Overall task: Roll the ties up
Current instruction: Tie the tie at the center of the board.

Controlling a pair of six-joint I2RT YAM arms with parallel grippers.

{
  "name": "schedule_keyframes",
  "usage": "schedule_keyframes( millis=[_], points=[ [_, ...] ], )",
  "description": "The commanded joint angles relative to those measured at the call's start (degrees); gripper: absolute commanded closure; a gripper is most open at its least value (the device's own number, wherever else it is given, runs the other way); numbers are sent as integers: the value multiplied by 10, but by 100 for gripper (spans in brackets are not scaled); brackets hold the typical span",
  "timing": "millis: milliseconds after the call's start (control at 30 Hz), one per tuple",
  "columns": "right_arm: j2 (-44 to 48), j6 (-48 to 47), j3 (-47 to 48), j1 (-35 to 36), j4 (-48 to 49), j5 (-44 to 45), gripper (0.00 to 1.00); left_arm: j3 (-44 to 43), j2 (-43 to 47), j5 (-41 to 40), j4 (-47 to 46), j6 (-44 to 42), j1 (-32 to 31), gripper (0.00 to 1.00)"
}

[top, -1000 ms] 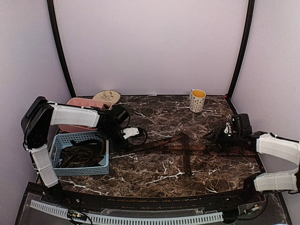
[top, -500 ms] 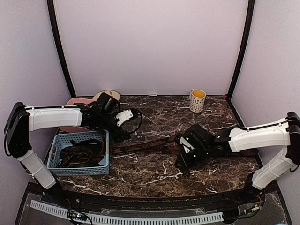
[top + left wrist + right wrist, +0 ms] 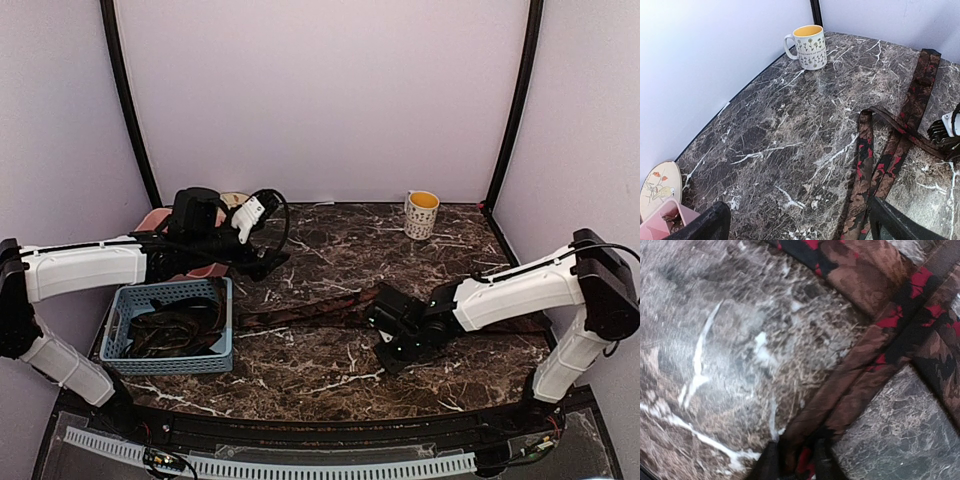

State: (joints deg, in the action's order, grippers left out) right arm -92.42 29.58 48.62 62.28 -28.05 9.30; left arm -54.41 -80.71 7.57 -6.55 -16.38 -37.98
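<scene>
Soft reddish-brown and black fabric, the tie point(image 3: 310, 308) lies flat on the table, running rightward from just beside the basket point(image 3: 170, 362). It looks light and limp and likely to slide on stone, so it is best pinched at a folded end. Well right of the basket, the right gripper point(image 3: 796, 462) straddles it narrowly; whether it already pinches I cannot tell. The left gripper point(image 3: 800, 220), closed at the tie's basket end a second ago, now hangs wide apart behind the basket.

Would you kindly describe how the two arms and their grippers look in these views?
Both arms, the left arm and the right arm, have smooth white rounded links joined by black joints. A thin black cable loops at the left wrist. The left gripper and right gripper have plain black fingers.
</scene>
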Motion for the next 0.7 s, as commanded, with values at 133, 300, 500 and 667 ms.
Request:
schedule_keyframes(
  millis=[133, 300, 500, 667],
  points=[
    [1, 10, 22, 7, -39, -34, 100, 25, 5, 96, -73, 3, 1, 6],
    [128, 2, 85, -21, -12, -131, 100, 37, -13, 176, -98, -14, 1, 13],
    [232, 36, 123, -126, 56, -351, 100, 40, -22, 212, -138, -51, -67, 14],
    [256, 43, 189, -167, 30, -418, 100, 38, -33, 214, -223, -42, -124, 11]
  ],
)
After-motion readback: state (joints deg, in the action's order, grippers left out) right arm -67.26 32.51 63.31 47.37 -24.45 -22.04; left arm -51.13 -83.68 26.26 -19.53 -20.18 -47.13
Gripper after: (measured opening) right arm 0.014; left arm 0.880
